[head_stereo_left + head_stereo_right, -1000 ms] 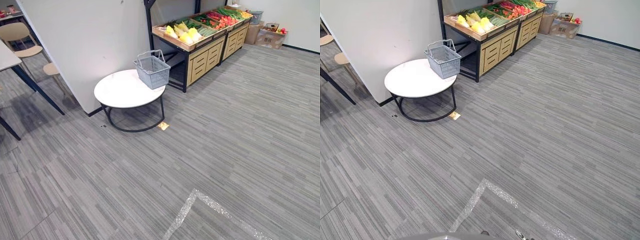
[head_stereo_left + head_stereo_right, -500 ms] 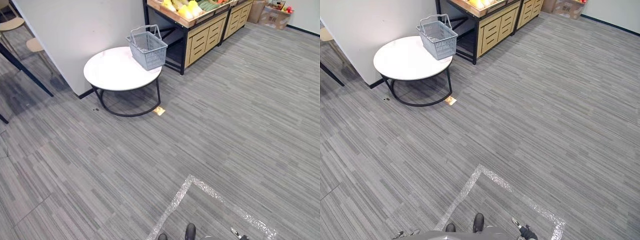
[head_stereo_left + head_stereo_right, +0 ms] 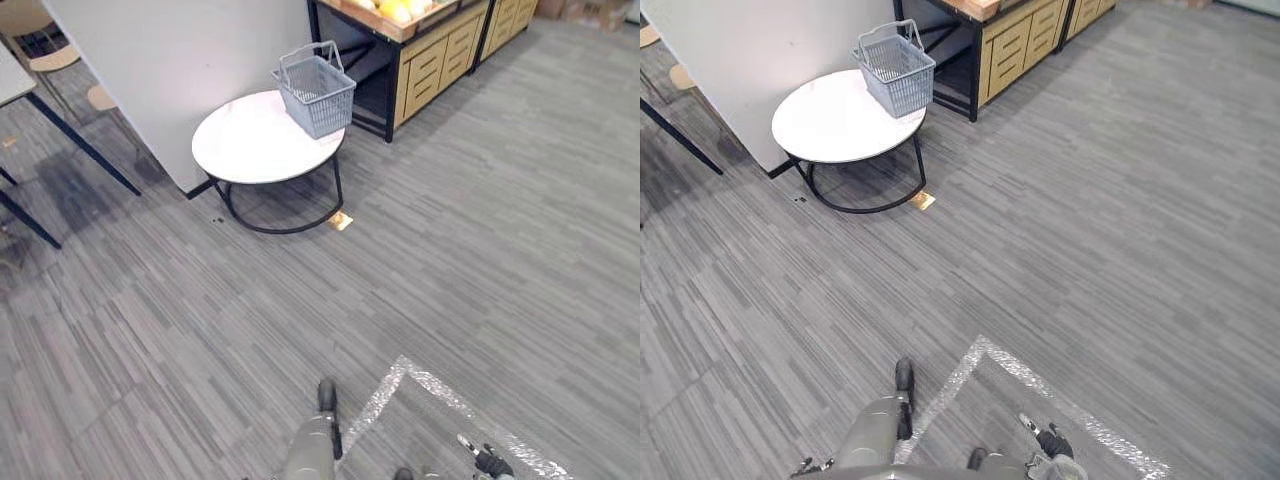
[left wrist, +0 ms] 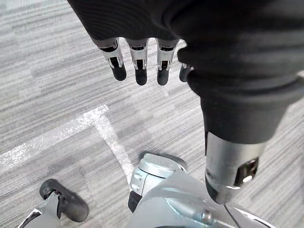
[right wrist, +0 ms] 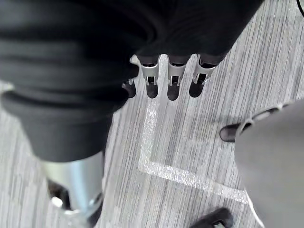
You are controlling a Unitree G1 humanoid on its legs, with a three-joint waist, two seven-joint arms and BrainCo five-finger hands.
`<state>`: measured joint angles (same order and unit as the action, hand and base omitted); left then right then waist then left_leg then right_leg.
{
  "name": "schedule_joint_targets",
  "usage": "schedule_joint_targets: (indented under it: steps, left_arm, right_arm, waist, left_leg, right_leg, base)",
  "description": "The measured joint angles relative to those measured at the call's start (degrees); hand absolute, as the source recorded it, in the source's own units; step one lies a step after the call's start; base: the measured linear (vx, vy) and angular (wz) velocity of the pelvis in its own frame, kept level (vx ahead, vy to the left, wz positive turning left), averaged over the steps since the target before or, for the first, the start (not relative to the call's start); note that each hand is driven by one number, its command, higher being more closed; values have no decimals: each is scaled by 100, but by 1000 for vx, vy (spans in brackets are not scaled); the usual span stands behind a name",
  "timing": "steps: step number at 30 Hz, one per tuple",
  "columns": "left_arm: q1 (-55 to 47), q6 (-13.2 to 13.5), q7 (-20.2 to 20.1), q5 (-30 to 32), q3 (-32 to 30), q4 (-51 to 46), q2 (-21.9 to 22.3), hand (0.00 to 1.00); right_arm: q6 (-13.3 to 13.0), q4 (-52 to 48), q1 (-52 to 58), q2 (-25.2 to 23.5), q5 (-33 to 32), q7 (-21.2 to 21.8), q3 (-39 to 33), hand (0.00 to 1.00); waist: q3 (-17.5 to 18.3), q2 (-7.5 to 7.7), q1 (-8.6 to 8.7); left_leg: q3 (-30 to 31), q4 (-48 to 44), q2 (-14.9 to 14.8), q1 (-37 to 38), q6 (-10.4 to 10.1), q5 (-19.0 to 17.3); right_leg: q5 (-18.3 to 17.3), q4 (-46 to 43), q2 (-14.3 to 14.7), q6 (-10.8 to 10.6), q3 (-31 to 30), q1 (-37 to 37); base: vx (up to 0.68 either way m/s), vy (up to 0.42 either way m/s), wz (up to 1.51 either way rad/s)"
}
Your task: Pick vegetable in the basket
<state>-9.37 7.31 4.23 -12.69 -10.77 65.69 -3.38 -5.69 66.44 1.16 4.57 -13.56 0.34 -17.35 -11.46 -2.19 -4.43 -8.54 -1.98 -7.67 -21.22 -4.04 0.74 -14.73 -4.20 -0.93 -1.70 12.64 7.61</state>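
Note:
A grey wire basket (image 3: 315, 90) with raised handles stands on the far edge of a round white table (image 3: 250, 145), and nothing shows inside it. Behind it, yellow vegetables (image 3: 400, 10) lie on a wooden produce stand (image 3: 440, 50) with drawers. My left hand (image 4: 138, 71) hangs over the grey floor with relaxed fingers and holds nothing. My right hand (image 5: 172, 83) hangs the same way, open, over the floor tape. Both hands are low and far from the basket and the stand. The right hand (image 3: 1052, 443) also shows at the bottom edge of the right eye view.
A white partition wall (image 3: 180, 60) stands just left of the round table. A dark-legged table (image 3: 20, 85) and chairs (image 3: 45, 60) are at the far left. Silver tape (image 3: 420, 385) marks the floor near me. A small yellow tag (image 3: 341, 221) lies by the table's base.
The whole picture has shifted, so the camera has moved: it looks further down and the produce stand has slid mostly out at the top. Table and basket stand as before.

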Motion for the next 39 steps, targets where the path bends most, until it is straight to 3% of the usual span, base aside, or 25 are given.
schedule_joint_targets:
  steps: [2,3,4,5,6,7,9,10,12,14,16,18,20,22,24,25,26,27,29,30,31,33,35,37,39]
  left_arm:
    - [-6,1,-6,3,-9,36,-10,0]
    - [-104,2,-11,34,-8,51,-102,0]
    - [-89,0,-13,52,16,63,-241,0]
    - [21,28,-8,66,62,53,-320,0]
    - [79,17,-9,85,80,61,-342,0]
    - [128,14,-13,186,90,45,-356,0]
    - [94,7,-26,227,93,44,-367,0]
    - [47,1,-36,227,136,47,-420,0]
    - [48,-36,-48,229,170,51,-481,0]
    - [63,-36,-48,229,201,75,-460,0]
    - [152,-36,-49,223,177,84,-427,0]
    - [264,-34,-65,164,67,85,-345,0]
    - [347,-28,-62,163,-107,26,-237,0]
    - [379,-27,-60,168,-234,28,-197,0]
    - [396,-26,-49,167,-470,34,-69,0]
    - [410,-23,-53,162,-617,41,102,0]
    - [407,-12,-57,162,-685,38,138,0]
    - [404,5,-53,162,-762,34,268,0]
    - [352,14,-75,163,-857,20,322,0]
    - [362,0,-73,163,-910,4,324,0]
    - [370,5,-70,158,-936,-26,275,0]
    - [353,4,-64,150,-957,-82,227,0]
    - [334,7,-61,154,-897,-214,155,0]
    - [313,11,-39,130,-771,-220,130,0]
    - [248,1,0,5,-670,-180,80,0]
  right_arm:
    - [-6,52,37,-15,1,-4,-37,0]
    - [-12,178,62,-16,1,4,-39,0]
    - [-12,229,24,-95,2,7,-39,0]
    - [-28,215,15,-214,2,44,-86,0]
    - [-37,216,16,-250,2,63,-129,0]
    - [-37,217,12,-290,1,106,-252,0]
    - [-37,250,61,-293,3,152,-259,0]
    - [-64,216,80,-302,-1,156,-256,0]
    - [-75,199,88,-291,4,203,-261,0]
    - [-102,154,70,-254,0,221,-296,0]
    - [-123,107,42,-253,-6,238,-489,0]
    - [-136,46,20,-207,-10,255,-544,0]
    - [-138,-76,31,-213,-7,252,-652,0]
    - [-133,-82,56,-221,-5,255,-692,0]
    - [-120,-137,177,-195,-3,254,-689,0]
    - [-84,-141,243,-81,21,251,-683,0]
    - [-84,-126,255,-57,24,251,-689,0]
    - [-82,-103,273,11,27,254,-701,0]
    - [-76,-35,219,106,185,260,-673,0]
    - [-58,-26,224,116,233,251,-599,0]
    - [-54,-21,247,135,231,208,-474,0]
    - [-47,-22,248,114,231,141,-408,0]
    - [-59,-30,193,52,229,137,-175,0]
    - [-18,43,2,0,222,125,-208,0]
    - [-2,47,-36,-103,210,125,-208,0]
  waist:
    - [21,40,-66]
    - [216,159,-65]
    - [321,364,-28]
    - [410,484,-11]
    - [418,497,1]
    - [422,508,0]
    - [418,503,47]
    - [412,564,138]
    - [379,602,259]
    - [341,528,281]
    - [308,465,335]
    - [263,377,362]
    - [230,305,446]
    - [230,311,449]
    - [239,255,476]
    - [269,97,485]
    - [294,45,461]
    - [326,-86,461]
    - [368,-230,414]
    - [347,-237,463]
    - [230,-168,448]
    - [171,-124,392]
    - [166,-2,247]
    - [137,-48,225]
    - [116,22,182]
  left_leg:
    - [-2,-83,76,50,62,310]
    - [-34,-221,242,114,244,925]
    - [-139,-308,441,104,409,787]
    - [-257,-532,549,88,618,604]
    - [-275,-637,581,111,689,511]
    - [-332,-739,614,235,763,368]
    - [-317,-815,688,749,744,-158]
    - [-317,-821,798,1124,793,-503]
    - [-292,-792,924,1730,860,-890]
    - [-283,-431,894,2497,848,-1027]
    - [-178,-278,793,2928,830,-1175]
    - [-63,-186,649,3189,780,-1334]
    - [167,-109,477,3437,591,-1592]
    - [313,-109,410,3613,441,-1861]
    - [518,-93,278,3938,452,-2155]
    - [662,-238,88,4039,410,-2161]
    - [737,-408,12,4007,323,-2076]
    - [879,-909,-166,3899,201,-1896]
    - [1039,-2273,-386,3404,9,-1293]
    - [1206,-3431,-447,2881,-200,-378]
    - [1257,-4607,-596,2400,-575,134]
    - [749,-5857,-830,1768,-422,-263]
    - [210,-6127,-779,1060,-153,-797]
    - [-85,-5604,-737,443,-92,-1170]
    - [-644,-3983,-528,229,11,-1235]
  right_leg:
    - [-148,0,-171,-243,-168,287]
    - [-246,-42,-421,-398,-337,362]
    - [-243,-247,-658,-446,-459,252]
    - [3,-921,-867,-620,-715,-94]
    - [151,-1238,-902,-573,-799,-202]
    - [460,-1788,-918,-467,-930,-400]
    - [1347,-3081,-1065,-475,-921,-743]
    - [2063,-4042,-1308,-495,-840,-1000]
    - [1765,-5540,-1612,-179,-579,-1602]
    - [947,-5858,-1571,-102,-102,-2024]
    - [442,-5273,-1431,-55,373,-2360]
    - [396,-4076,-1268,-65,700,-2655]
    - [861,-1802,-1072,-243,658,-2872]
    - [1393,-383,-999,-450,385,-2913]
    - [1662,-355,-998,-460,126,-2939]
    - [1865,-916,-927,-465,78,-3004]
    - [1861,-1180,-886,-425,72,-3043]
    - [1695,-1534,-765,-113,107,-3010]
    - [1342,-1629,-577,-47,299,-2689]
    - [1146,-1525,-516,1,424,-2313]
    - [1053,-1229,-425,52,517,-1770]
    - [1033,-718,-299,78,559,-902]
    - [773,-203,-355,53,552,-253]
    - [700,15,-358,-48,584,89]
    - [515,122,-552,-294,628,432]
  base:
    - [583,263,-54]
    - [521,205,-31]
    - [765,289,-29]
    - [746,271,-6]
    - [592,224,-8]
    - [575,239,-7]
    - [492,219,-9]
    - [523,218,4]
    - [628,207,-1]
    - [480,106,-9]
    - [469,5,23]
    - [411,-73,43]
    - [467,-153,55]
    - [480,-187,43]
    - [674,-272,61]
    - [805,-328,62]
    - [694,-291,47]
    - [696,-348,13]
    - [763,-355,6]
    - [704,-256,28]
    - [685,-231,32]
    - [588,-178,7]
    - [482,-112,-4]
    - [479,32,1]
    - [431,138,-1]
